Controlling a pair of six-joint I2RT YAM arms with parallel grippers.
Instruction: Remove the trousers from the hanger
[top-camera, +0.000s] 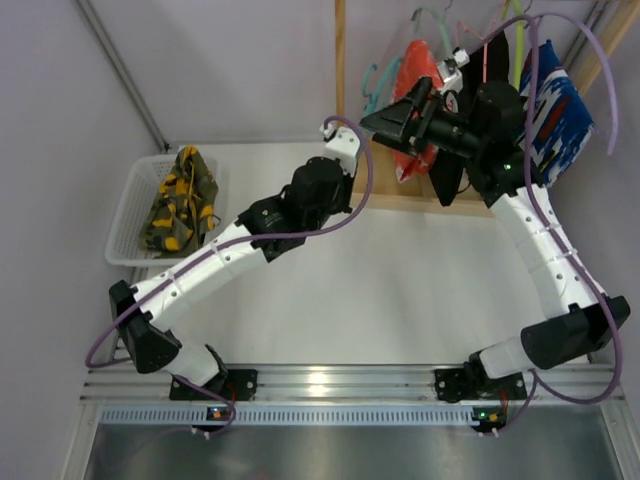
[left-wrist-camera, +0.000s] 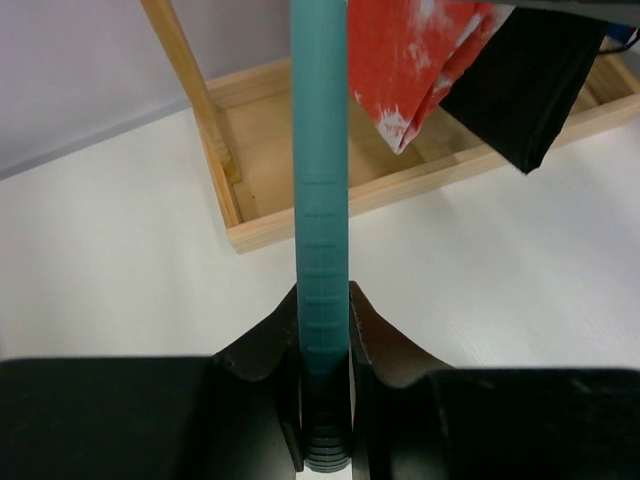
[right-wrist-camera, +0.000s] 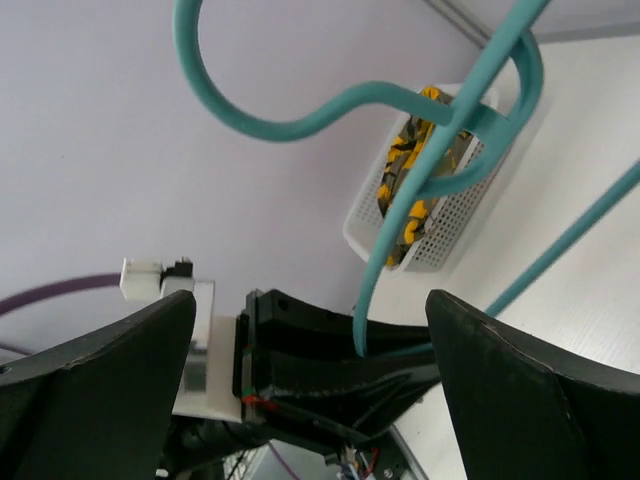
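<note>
From above, the left hand (top-camera: 345, 135) reaches to the teal hanger (top-camera: 372, 82) beside the wooden rack (top-camera: 340, 60), with the right hand (top-camera: 385, 112) just next to it. The red-orange trousers (top-camera: 418, 65) and the black trousers (top-camera: 447, 180) hang on the rack behind the right hand. The camouflage trousers (top-camera: 182, 200) lie in a white basket (top-camera: 125, 215) at the left of the tabletop (top-camera: 400, 290). The left wrist view shows the left hand's fingers (left-wrist-camera: 375, 340) clenched on the hanger's straight bar, with the red-orange and black trousers hanging past it over the rack's base. In the right wrist view, that hand's fingers (right-wrist-camera: 520, 400) are spread wide, released. The hanger's wire passes between them untouched.
</note>
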